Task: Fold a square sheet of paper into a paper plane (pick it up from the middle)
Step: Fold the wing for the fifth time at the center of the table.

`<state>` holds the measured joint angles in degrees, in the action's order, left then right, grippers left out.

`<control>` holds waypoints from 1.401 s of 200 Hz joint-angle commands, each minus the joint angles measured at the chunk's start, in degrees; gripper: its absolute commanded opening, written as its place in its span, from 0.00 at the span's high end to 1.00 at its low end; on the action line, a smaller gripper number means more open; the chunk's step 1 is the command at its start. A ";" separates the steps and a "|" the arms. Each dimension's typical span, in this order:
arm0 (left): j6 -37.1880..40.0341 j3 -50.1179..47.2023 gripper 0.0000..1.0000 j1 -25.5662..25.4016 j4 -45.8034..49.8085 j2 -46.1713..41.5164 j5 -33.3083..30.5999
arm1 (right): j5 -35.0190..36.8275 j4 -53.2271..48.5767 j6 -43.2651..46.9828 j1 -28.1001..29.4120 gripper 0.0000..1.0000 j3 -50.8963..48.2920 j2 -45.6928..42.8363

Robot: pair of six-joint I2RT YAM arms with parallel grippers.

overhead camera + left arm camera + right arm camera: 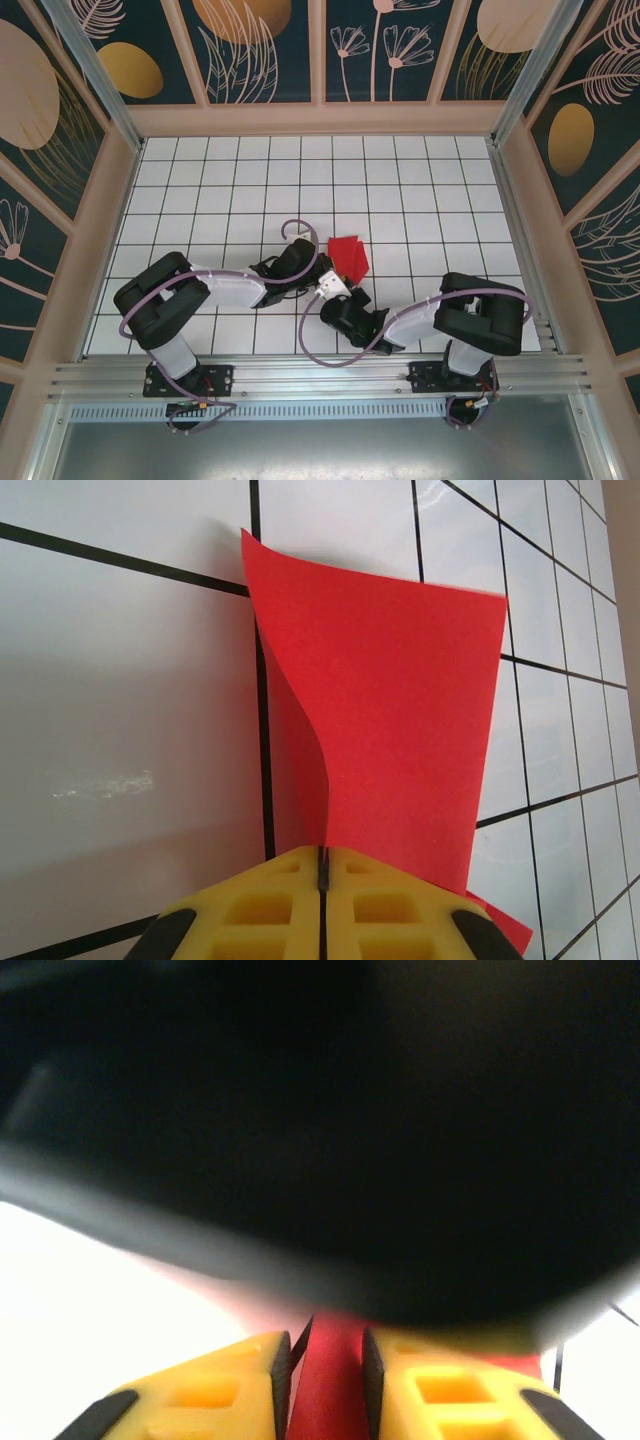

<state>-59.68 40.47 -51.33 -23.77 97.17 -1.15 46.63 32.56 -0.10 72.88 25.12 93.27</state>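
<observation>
The square sheet of paper [349,256] is bright red and folded over, lying just right of the table's middle. In the left wrist view the sheet of paper [400,700] rises as a curved double flap above the tiles, and my left gripper [322,858] is shut on its lower edge. From above, the left gripper [322,258] meets the paper's left side. My right gripper [340,280] comes in from below it. Its yellow fingers stand a narrow gap apart, the right gripper [325,1360] open with red paper [328,1400] in the gap. No finished paper plane shape can be made out.
The white tiled table [250,180] is enclosed by wooden walls [112,200] on three sides. An aluminium rail [320,375] with both arm bases runs along the near edge. A dark blurred mass [330,1120], close to the lens, covers the upper right wrist view.
</observation>
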 commanded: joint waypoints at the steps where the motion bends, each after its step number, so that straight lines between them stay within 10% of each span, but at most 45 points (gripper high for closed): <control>1: 0.07 1.54 0.86 -0.35 -0.72 0.29 0.97 | 2.24 1.31 -1.22 0.49 0.78 0.98 1.54; 94: 1.10 1.88 0.40 1.83 2.58 -6.97 -0.53 | -7.73 10.56 -13.77 -2.81 0.91 -7.00 -3.44; 241: 1.47 3.65 0.34 4.67 -0.43 -0.85 8.11 | -30.73 17.80 -22.04 -15.23 0.90 -18.37 -17.81; 280: 1.51 2.55 0.33 5.87 -0.85 -2.04 7.61 | -30.82 7.17 -17.66 -15.20 0.64 -13.46 -18.58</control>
<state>-58.19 42.76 -46.04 -23.77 95.85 6.17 17.12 45.91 -20.95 58.02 8.25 75.96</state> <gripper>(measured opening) 0.661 0.293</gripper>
